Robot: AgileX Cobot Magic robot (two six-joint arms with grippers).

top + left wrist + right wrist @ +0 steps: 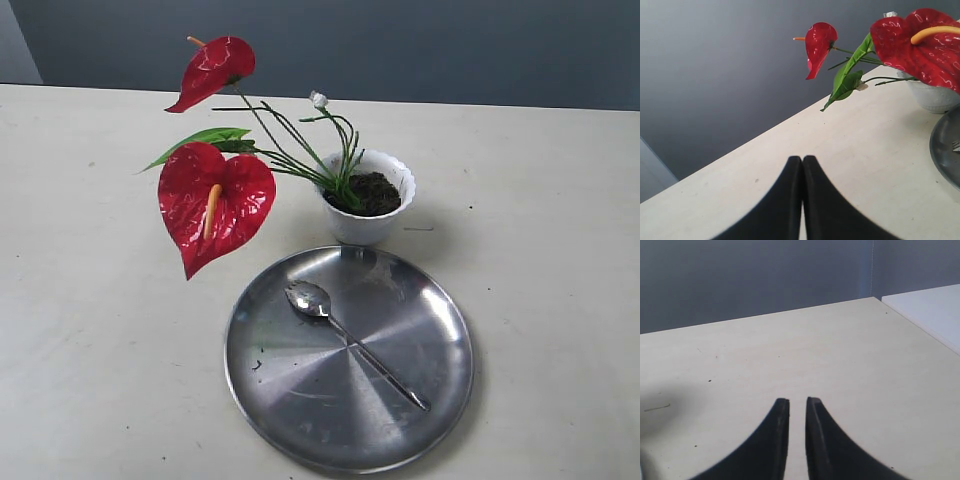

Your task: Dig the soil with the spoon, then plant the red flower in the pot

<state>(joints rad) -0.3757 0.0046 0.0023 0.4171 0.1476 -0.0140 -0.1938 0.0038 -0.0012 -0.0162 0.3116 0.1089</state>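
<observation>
The red flower (215,205) stands in the soil (378,190) of the pot (365,230), the spoon (350,340) lies on the steel plate (300,400) (bowl toward the pot), with the left gripper (802,159) pressed together and the right gripper (797,401) slightly apart, both empty.

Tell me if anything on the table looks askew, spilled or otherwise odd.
The red flower stands in the soil of the pot but leans far to one side, its blooms hanging out over the table rather than upright. A few dark specks, perhaps soil crumbs, lie on the steel plate with the spoon. Nothing looks broken.
</observation>
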